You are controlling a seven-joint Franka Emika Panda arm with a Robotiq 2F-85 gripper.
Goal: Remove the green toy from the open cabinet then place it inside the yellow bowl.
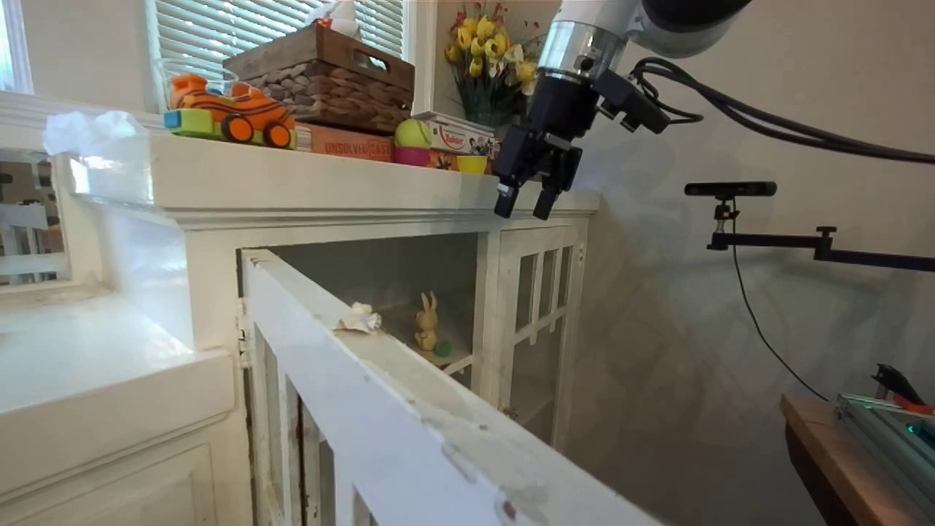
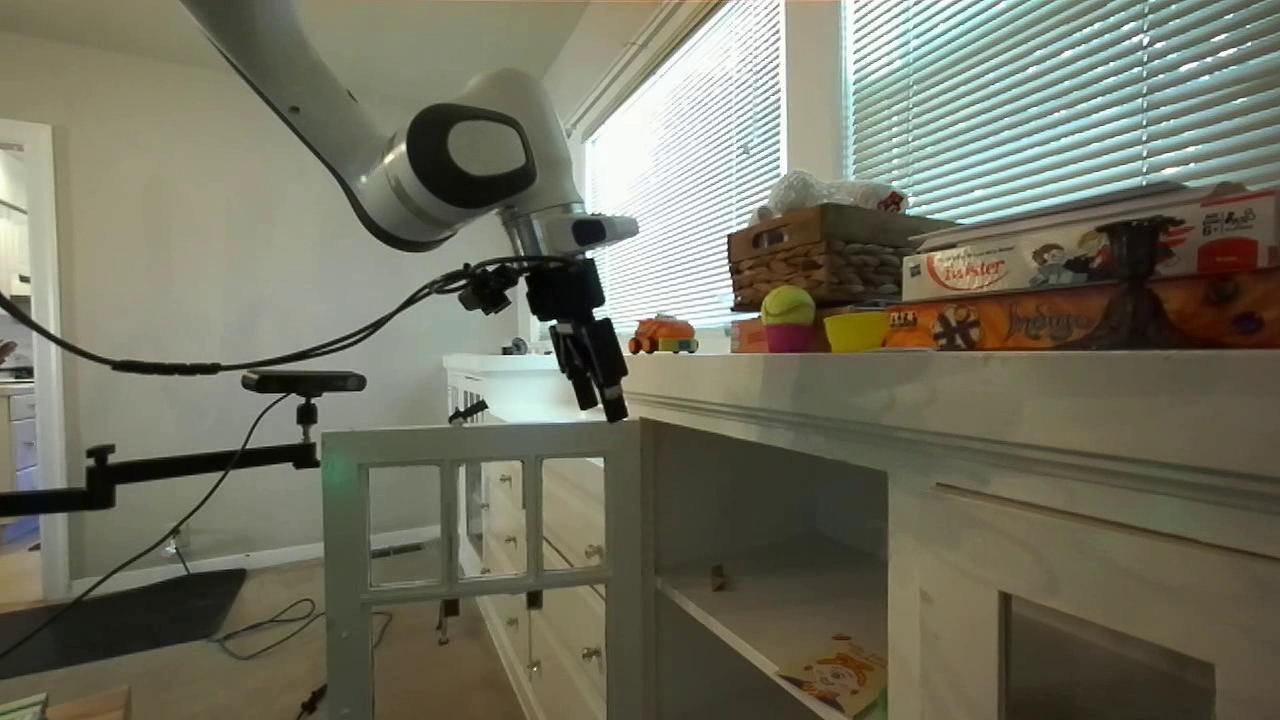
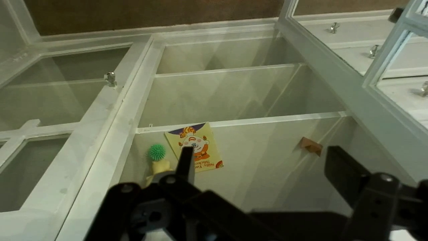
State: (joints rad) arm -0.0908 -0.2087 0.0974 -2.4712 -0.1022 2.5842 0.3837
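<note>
The green toy, a small spiky ball, lies on the upper shelf inside the open white cabinet (image 1: pixel 350 191), beside a pale yellow bunny figure. It shows in an exterior view (image 1: pixel 443 348) and at the left in the wrist view (image 3: pixel 156 152); the cabinet frame hides it from the remaining camera. The small yellow bowl stands on the cabinet top in both exterior views (image 1: pixel 472 165) (image 2: pixel 856 332). My gripper (image 1: pixel 524 210) is open and empty, pointing down outside the cabinet, around the height of its top edge. It also shows elsewhere (image 2: pixel 600 410) (image 3: pixel 260 150).
The open cabinet door (image 2: pixel 625 560) sticks out below my gripper. The bunny (image 1: pixel 426 321), a sticker book (image 3: pixel 197 147) and a brown piece (image 3: pixel 311 146) are on the shelf. A wicker basket (image 1: pixel 329 84), game boxes (image 2: pixel 1050 255), toy car (image 1: pixel 232 113) and flowers (image 1: pixel 482 47) stand on top.
</note>
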